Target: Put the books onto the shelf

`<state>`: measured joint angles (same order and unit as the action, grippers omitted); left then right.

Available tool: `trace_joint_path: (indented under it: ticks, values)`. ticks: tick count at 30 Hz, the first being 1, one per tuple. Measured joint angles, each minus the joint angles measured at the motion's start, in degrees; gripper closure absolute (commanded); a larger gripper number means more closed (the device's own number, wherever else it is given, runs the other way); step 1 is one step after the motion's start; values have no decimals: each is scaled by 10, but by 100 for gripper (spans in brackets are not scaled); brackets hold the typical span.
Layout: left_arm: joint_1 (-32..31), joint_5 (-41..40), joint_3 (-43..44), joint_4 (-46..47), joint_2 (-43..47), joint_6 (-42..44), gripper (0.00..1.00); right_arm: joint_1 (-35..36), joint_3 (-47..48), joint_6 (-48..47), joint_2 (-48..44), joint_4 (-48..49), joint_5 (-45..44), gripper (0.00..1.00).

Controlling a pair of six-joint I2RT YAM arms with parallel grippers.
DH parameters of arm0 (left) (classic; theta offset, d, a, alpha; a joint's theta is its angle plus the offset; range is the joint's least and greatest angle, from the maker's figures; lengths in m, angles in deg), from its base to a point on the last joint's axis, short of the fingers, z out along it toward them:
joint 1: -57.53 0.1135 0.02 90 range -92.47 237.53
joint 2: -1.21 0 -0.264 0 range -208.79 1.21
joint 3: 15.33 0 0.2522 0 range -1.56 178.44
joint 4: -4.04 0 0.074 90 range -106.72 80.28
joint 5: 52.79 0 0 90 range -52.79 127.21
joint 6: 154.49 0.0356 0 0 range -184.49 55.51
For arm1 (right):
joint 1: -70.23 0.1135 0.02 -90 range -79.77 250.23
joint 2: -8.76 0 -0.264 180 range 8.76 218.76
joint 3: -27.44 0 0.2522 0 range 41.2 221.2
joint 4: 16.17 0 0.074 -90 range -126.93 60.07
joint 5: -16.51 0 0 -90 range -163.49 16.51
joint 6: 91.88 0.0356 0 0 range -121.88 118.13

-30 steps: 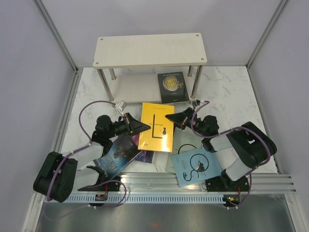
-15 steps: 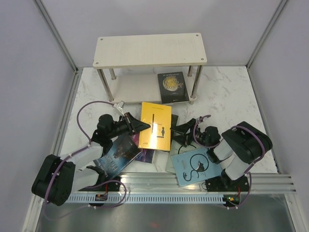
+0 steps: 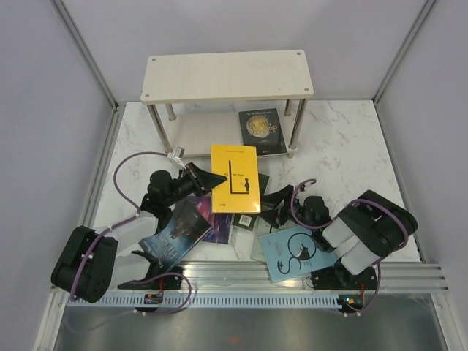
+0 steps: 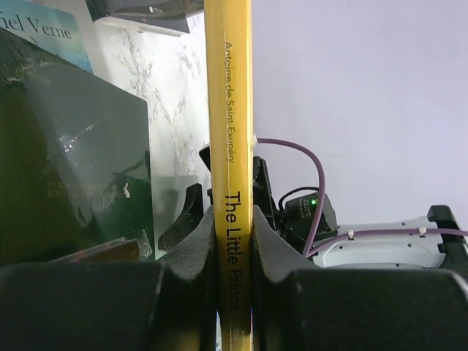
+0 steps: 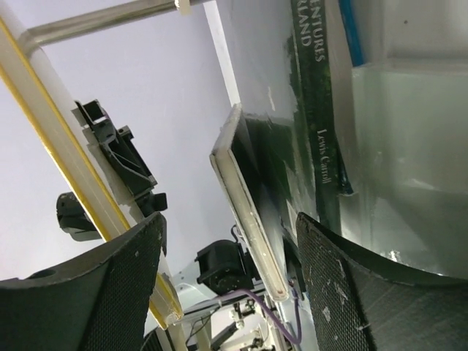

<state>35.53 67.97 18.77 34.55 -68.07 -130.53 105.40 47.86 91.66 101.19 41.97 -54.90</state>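
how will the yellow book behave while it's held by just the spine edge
Probably light: the left gripper holds the yellow book up by one edge alone. Likely fairly stiff: its spine runs straight in the left wrist view, though so thin a paperback may flex. With only a narrow strip clamped, it might pivot if bumped.

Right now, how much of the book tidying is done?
Done: one dark moon-cover book lies on the lower board of the cream wooden shelf. In hand: the left gripper clamps the yellow paperback. Left: the pale blue cat-cover book and others on the table.
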Motion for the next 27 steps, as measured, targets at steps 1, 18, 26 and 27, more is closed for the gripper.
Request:
trace_joint_path:
  ticks: [1,18,26,27]
  values:
    - [0,-4,0,1,0,-3,98,0,0,2,-3,0,-5,23]
    - [-3,-112,0,-169,126,29,98,9,59,-107,-380,-175,-77,21]
    - [-3,-112,3,-165,97,25,98,10,104,-188,-357,-369,-99,21]
    - [-3,-112,9,-174,100,25,98,10,108,-200,-353,-398,-106,21]
